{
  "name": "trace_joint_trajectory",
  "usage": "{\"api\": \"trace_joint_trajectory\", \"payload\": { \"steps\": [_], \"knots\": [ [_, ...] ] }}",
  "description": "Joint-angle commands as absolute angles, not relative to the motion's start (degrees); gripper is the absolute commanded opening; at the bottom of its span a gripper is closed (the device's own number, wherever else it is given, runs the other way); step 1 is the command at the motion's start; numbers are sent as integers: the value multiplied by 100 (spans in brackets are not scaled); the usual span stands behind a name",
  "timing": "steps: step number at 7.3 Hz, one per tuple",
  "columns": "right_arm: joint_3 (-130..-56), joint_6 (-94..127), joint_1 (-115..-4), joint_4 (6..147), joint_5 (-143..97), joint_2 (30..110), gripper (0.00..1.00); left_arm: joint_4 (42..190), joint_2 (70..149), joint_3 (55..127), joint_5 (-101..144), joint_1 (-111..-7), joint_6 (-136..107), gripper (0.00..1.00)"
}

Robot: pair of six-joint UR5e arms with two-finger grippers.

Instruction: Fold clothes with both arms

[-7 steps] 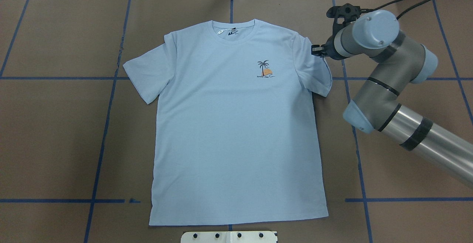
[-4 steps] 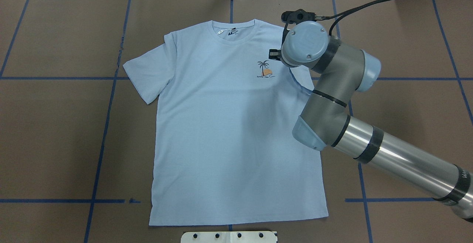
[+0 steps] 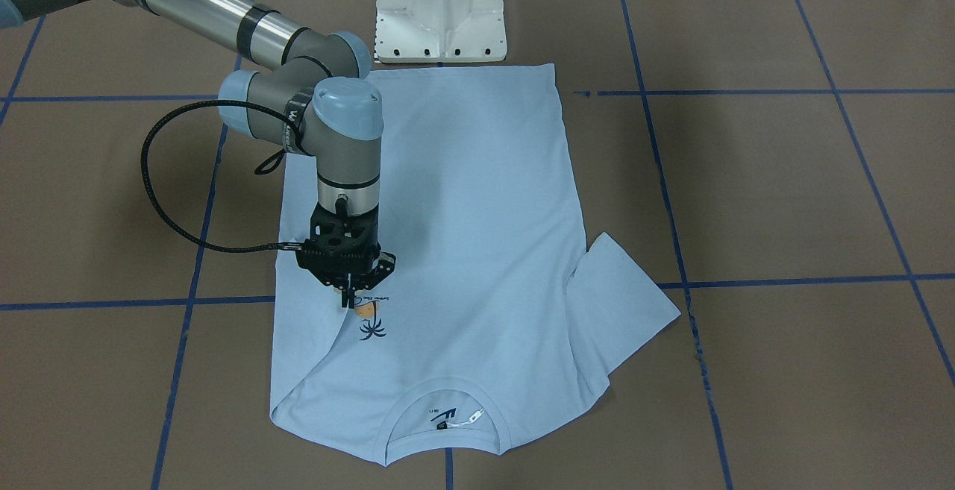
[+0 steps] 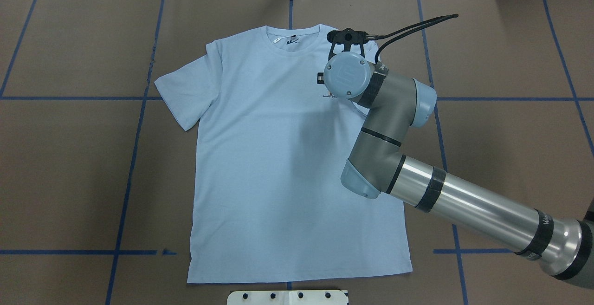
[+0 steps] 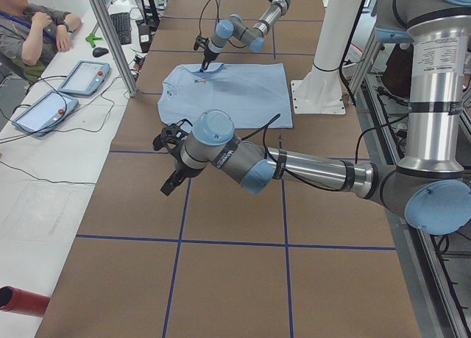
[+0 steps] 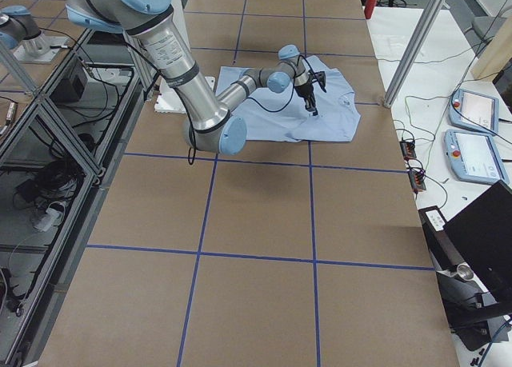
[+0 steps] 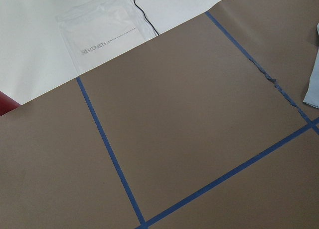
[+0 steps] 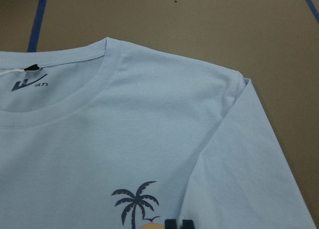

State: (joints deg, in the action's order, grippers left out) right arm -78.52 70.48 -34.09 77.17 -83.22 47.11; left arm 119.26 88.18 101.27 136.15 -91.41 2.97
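Robotics lab. Two jointed arms, the left arm (image 5: 316, 169) and the right arm (image 4: 464, 205), work over a table (image 4: 60, 179) papered brown and gridded with blue tape (image 4: 130, 179), with a white pedestal (image 3: 440, 9) at 12 o'clock in the front-facing view. Exterior left view: teach pendants (image 5: 82, 76) and a seated person (image 5: 33, 36) at 10 o'clock, an aluminium post (image 5: 110, 36) at 11.

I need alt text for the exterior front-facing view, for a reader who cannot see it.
A light blue T-shirt lies flat on a brown table with blue tape lines, collar nearest the camera. The right gripper points down beside the palm print, shut on fabric folded in over the chest.
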Motion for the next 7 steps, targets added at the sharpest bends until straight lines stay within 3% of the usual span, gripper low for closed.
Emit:
{"api": "trace_joint_trajectory", "payload": {
  "steps": [1,3,5,7],
  "knots": [
    [-7700,7110,-3393,7655,-8288,4519,32,11927,8833,10125,13614,-9141,299,100],
    [-7471,7347,-3462,7655,-8297,4255,100,12031,8885,10116,13614,-9132,290,100],
    [-7506,6938,-4057,7725,-9396,4140,100,12992,8947,10073,13579,-9053,-112,100],
    [-7672,5781,-4908,8014,-10453,4166,100,13070,9357,10003,13370,-7968,-1678,100]
  ]
}}
